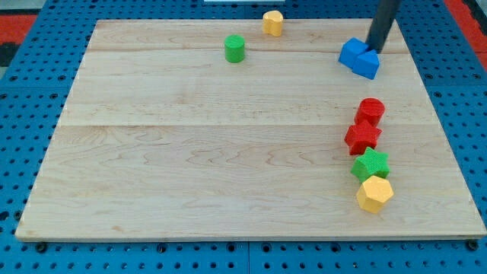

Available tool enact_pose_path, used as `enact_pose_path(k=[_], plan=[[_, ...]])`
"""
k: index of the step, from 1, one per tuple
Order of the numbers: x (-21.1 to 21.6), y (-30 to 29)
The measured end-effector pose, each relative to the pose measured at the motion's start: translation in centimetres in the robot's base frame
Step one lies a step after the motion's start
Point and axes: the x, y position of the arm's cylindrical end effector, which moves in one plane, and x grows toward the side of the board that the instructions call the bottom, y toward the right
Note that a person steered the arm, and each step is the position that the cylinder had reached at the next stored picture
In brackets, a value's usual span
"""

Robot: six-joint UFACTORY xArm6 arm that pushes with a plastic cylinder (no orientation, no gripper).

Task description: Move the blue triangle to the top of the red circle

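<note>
The blue triangle (359,58) lies near the board's top right. My tip (374,51) rests against its upper right side, the dark rod rising to the view's top. The red circle (370,111) sits below the blue triangle, toward the view's right, with a gap of bare wood between them.
A red star (363,137), a green star (370,164) and a yellow hexagon (374,193) run in a column below the red circle. A green cylinder (234,49) and a yellow heart (272,23) sit near the top middle. The wooden board (190,152) lies on blue pegboard.
</note>
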Motion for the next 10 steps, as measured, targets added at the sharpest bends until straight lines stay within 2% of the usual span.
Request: enact_pose_path(k=[2,3,4,6,8,10], plan=[[4.3,-0.7],[5.3,1.4],[6.3,7.1],[8.8,6.2],[8.9,2.4],[8.9,1.6]])
